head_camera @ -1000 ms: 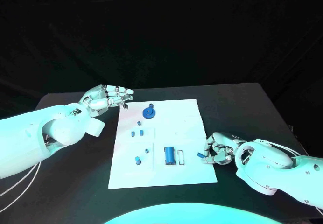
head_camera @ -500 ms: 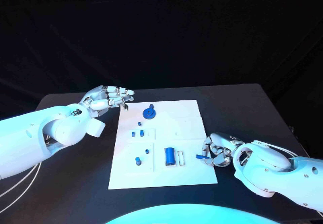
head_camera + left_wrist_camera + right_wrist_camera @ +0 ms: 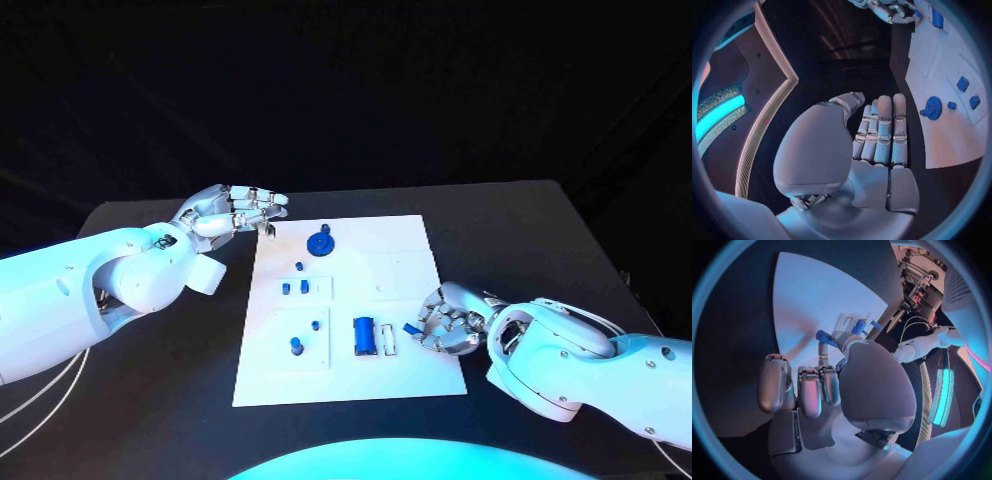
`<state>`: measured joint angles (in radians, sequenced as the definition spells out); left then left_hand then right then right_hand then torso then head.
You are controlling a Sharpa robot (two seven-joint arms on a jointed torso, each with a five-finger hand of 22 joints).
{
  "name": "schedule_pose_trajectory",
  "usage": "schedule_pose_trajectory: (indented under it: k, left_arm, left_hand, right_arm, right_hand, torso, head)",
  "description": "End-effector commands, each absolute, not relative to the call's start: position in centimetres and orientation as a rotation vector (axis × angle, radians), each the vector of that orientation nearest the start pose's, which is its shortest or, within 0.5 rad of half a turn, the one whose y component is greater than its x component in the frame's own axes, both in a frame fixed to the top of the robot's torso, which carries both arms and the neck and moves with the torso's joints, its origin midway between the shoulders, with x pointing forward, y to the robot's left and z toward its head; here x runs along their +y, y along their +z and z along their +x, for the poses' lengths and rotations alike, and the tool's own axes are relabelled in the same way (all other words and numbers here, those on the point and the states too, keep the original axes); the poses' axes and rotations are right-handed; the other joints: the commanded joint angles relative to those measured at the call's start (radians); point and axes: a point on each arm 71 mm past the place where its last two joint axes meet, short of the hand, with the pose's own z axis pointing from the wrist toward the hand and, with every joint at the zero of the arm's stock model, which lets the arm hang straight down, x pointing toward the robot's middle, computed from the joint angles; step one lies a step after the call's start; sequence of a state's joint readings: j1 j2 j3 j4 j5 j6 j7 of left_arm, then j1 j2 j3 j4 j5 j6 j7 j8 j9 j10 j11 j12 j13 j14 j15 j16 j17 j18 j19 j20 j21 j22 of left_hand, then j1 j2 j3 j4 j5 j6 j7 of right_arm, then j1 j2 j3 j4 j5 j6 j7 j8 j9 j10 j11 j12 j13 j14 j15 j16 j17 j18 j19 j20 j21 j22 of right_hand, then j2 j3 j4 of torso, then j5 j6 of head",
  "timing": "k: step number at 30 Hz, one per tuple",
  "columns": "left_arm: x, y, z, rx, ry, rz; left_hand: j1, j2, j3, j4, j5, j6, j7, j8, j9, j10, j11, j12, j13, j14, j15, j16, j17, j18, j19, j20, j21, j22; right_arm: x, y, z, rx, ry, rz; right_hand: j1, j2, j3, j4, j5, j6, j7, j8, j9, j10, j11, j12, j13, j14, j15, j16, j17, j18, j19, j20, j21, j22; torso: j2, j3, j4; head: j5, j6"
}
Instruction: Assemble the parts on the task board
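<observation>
**Right hand carries a blue part over the board**

The right hand hangs over the board's right edge, near its front corner, with a small blue part pinched at its fingertips. The part points inward, toward the blue block and the pale slot beside it. From where I stand, that looks like the reason for the low, tilted hold: the piece is being lined up with a seat close by, though I can't tell which one.

The left hand hovers off the board's far left corner, over the bare worktop, fingers held out, part open, and gripping nothing. It seems parked there to keep out of the way.

Further out on the board, the round blue piece sits near the far edge, with several smaller blue pieces in pockets down the left side. Most of the assembly appears yet to be done.
</observation>
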<state>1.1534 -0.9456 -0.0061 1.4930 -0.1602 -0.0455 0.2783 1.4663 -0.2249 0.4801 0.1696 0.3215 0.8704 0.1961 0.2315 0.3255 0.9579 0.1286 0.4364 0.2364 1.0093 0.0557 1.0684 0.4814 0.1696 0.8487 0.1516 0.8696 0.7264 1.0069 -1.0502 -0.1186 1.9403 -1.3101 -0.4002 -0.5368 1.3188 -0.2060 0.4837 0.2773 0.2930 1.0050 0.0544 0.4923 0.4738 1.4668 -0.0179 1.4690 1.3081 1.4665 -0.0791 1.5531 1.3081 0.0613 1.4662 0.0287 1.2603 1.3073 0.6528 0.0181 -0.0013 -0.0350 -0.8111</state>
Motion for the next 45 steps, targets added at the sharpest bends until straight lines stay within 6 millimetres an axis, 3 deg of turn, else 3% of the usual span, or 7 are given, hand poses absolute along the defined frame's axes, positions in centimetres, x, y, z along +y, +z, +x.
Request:
schedule_pose_trajectory:
  k: [1,11,15,18,34,45]
  left_arm:
    - [25.0,-19.3,48.0,1.658,-1.585,-0.993]
    - [24.9,-19.3,48.0,1.662,-1.589,-0.991]
    - [24.9,-19.3,48.0,1.663,-1.589,-0.991]
    - [24.9,-19.4,48.0,1.663,-1.588,-0.991]
    - [24.8,-19.4,48.0,1.671,-1.589,-0.992]
    - [24.9,-19.4,48.0,1.672,-1.586,-0.994]
  left_hand:
    - [-0.003,0.004,-0.003,-0.002,0.001,-0.005,0.0,0.004,-0.001,-0.008,0.0,0.006,-0.001,0.001,0.002,-0.006,0.001,0.014,0.004,0.005,-0.005,-0.001]
    - [-0.001,0.005,-0.002,-0.004,0.002,-0.005,0.0,0.004,-0.001,-0.008,0.0,0.006,-0.001,0.001,0.002,-0.006,0.001,0.014,0.004,0.005,-0.005,-0.001]
    - [-0.001,0.005,-0.002,-0.004,0.002,-0.005,0.0,0.004,-0.001,-0.008,0.0,0.006,-0.001,0.001,0.002,-0.007,0.001,0.014,0.005,0.005,-0.006,-0.001]
    - [0.0,0.006,-0.002,-0.005,0.002,-0.005,0.0,0.004,-0.001,-0.008,0.0,0.006,-0.001,0.001,0.002,-0.007,0.001,0.014,0.005,0.005,-0.006,-0.001]
    - [-0.001,0.008,-0.001,-0.004,0.003,-0.005,0.0,0.004,-0.001,-0.008,0.001,0.006,-0.002,0.001,0.002,-0.007,0.001,0.014,0.006,0.005,-0.006,-0.001]
    - [-0.001,0.011,0.0,-0.003,0.003,-0.006,0.001,0.004,-0.001,-0.008,0.001,0.006,-0.002,0.0,0.002,-0.007,0.001,0.014,0.006,0.005,-0.006,-0.002]
  right_arm:
    - [-20.2,-26.3,35.0,2.109,0.564,0.399]
    - [-18.8,-27.2,35.3,2.163,0.6,0.468]
    - [-18.4,-27.7,35.2,2.187,0.607,0.483]
    - [-18.3,-27.9,35.3,2.196,0.606,0.487]
    - [-17.6,-28.4,35.5,2.215,0.605,0.453]
    - [-17.3,-28.3,35.5,2.206,0.611,0.425]
  right_hand:
    - [-0.029,0.0,0.036,-0.023,0.005,-0.004,-0.004,0.013,0.029,0.06,-0.005,0.005,0.194,0.096,-0.004,0.002,0.221,-0.011,0.039,-0.003,0.006,0.196]
    - [-0.106,0.002,0.037,0.009,-0.007,-0.002,-0.001,0.016,0.033,0.062,-0.003,0.007,0.196,0.096,-0.002,0.003,0.222,-0.01,0.039,-0.002,0.006,0.196]
    - [-0.193,0.023,0.026,0.014,-0.049,0.001,0.002,0.012,0.032,0.063,0.0,0.008,0.197,0.096,0.0,0.002,0.221,-0.01,0.038,0.001,0.005,0.196]
    - [-0.224,0.017,0.001,0.009,0.028,0.004,0.001,0.014,0.034,0.063,-0.001,0.009,0.198,0.096,0.0,0.003,0.222,-0.01,0.038,0.0,0.005,0.195]
    - [-0.227,0.012,-0.009,0.007,0.034,0.004,0.0,0.015,0.035,0.061,-0.001,0.005,0.195,0.095,-0.001,0.002,0.22,-0.009,0.037,0.0,-0.002,0.194]
    - [-0.196,0.012,-0.013,-0.013,0.043,0.002,-0.003,0.016,0.038,0.062,-0.004,0.006,0.197,0.096,-0.003,0.002,0.22,-0.009,0.036,-0.001,-0.002,0.194]
  torso:
    - [0.001,-0.001,-0.0004]
    - [0.0,0.0,-0.0001]
    - [-0.001,0.0004,0.0006]
    - [-0.002,-0.0009,-0.0004]
    - [0.0,-0.0001,-0.0017]
    - [0.0,-0.0006,-0.0008]
  head:
    - [-0.002,-0.002]
    - [-0.002,-0.003]
    - [0.0,-0.004]
    - [0.0,-0.004]
    - [0.002,-0.005]
    - [0.004,-0.009]
